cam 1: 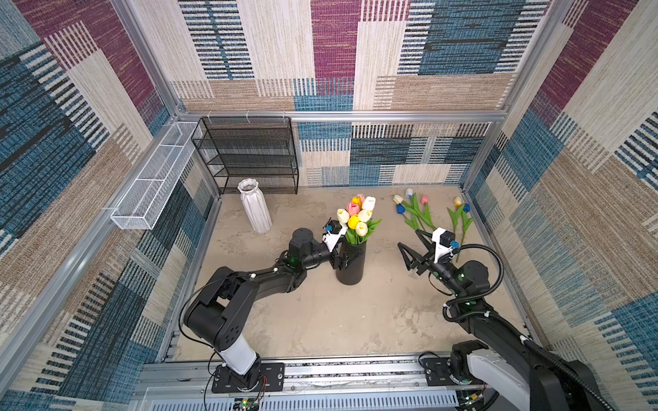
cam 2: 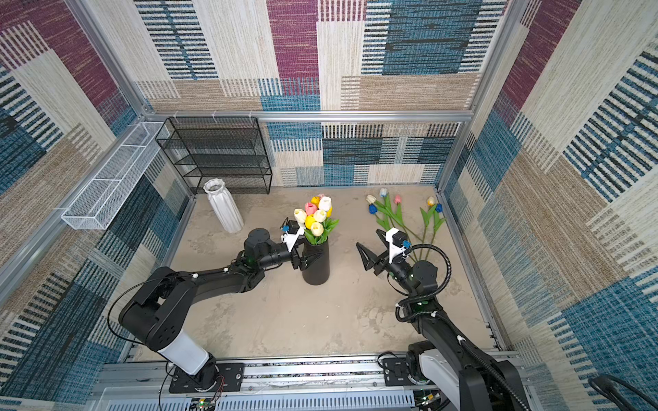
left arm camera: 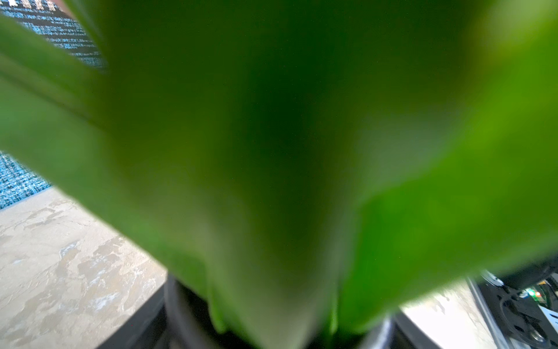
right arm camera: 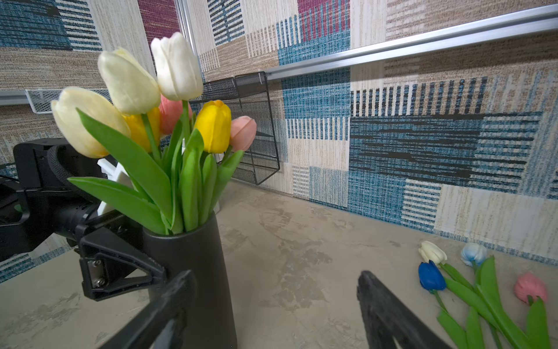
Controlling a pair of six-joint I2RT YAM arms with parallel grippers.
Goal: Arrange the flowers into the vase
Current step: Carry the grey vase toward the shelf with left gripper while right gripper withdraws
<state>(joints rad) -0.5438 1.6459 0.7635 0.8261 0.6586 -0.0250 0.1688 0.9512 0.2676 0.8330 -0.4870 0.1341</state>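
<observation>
Right wrist view looks across the tabletop at a black vase standing upright near the middle. It holds a bunch of tulips, with cream-white, yellow and pink heads over green leaves.

The left tool reaches in from the side and is clamped on that vase, its jaws spread wide around the body. One black finger lies against the vase's wall; the far one is hidden behind it. In the left wrist view blurred green leaves fill almost the whole picture, with the vase's dark rim at the lower edge.

The right tool hangs over bare tabletop between the vase and the loose tulips, its jaws wide apart with nothing between them.

In both top views those four tulips lie flat near the back wall, right of the vase. Their heads are cream, pale blue, deep blue and pink, and their stems cross. A pair of tulips, one yellow-orange and one blue, lies just beside the right wall. A white ribbed vase stands upright at the back left, just in front of a black mesh shelf.
</observation>
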